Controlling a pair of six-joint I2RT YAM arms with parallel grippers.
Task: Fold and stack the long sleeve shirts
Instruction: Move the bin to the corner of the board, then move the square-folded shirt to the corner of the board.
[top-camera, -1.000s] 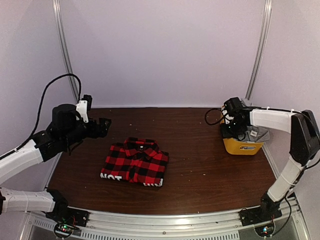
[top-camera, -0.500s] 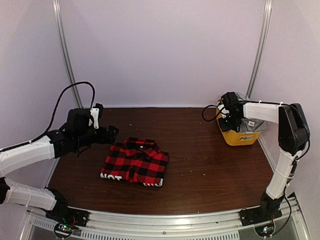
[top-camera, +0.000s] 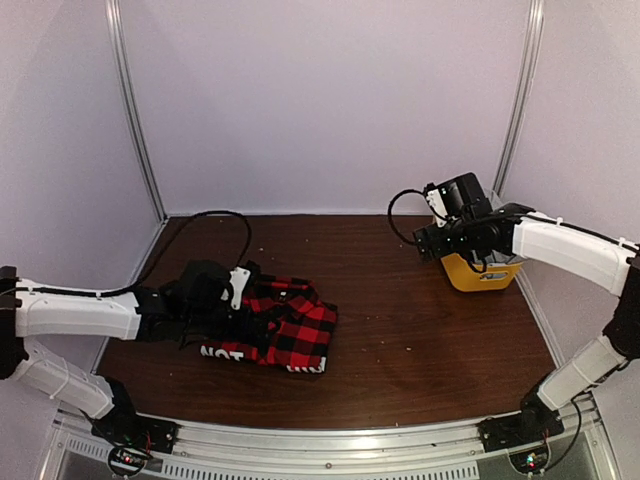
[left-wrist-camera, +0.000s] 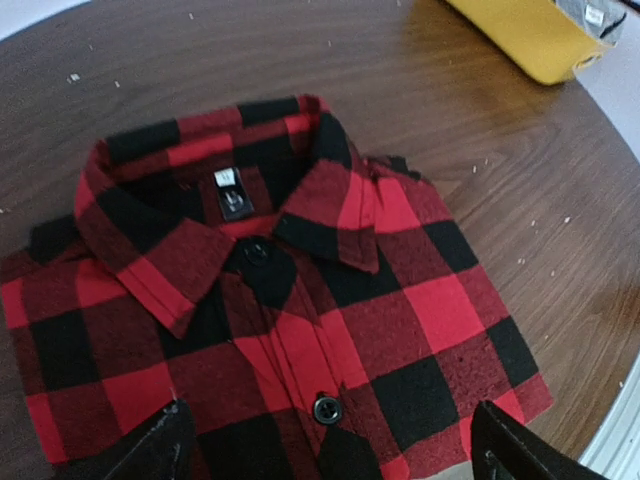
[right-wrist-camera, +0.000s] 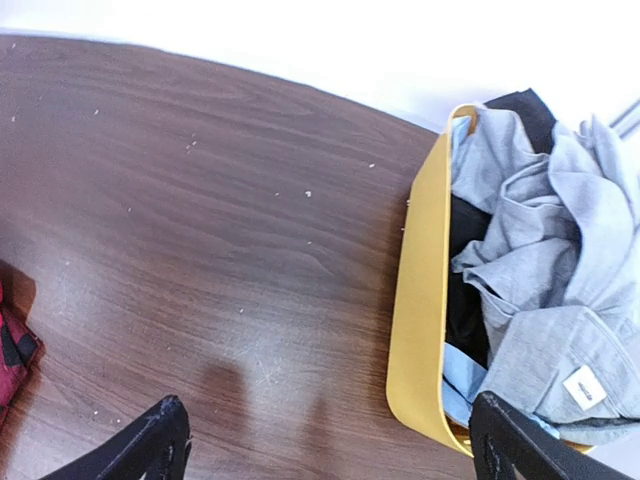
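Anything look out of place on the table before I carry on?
The grey shirt sits crumpled and unfolded in the yellow bin, heaped above its rim. The plaid shirt lies neatly folded on the table. Pale specks dot the wood; nothing else stands out.

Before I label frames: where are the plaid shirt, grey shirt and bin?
plaid shirt (left-wrist-camera: 300, 350), left wrist view, front placket.
grey shirt (right-wrist-camera: 560, 300), right wrist view, crumpled cloth.
bin (right-wrist-camera: 415, 300), right wrist view, side wall.

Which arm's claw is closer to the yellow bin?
The right. The right gripper hovers just beside the yellow bin; the left gripper is far off, over the plaid shirt.
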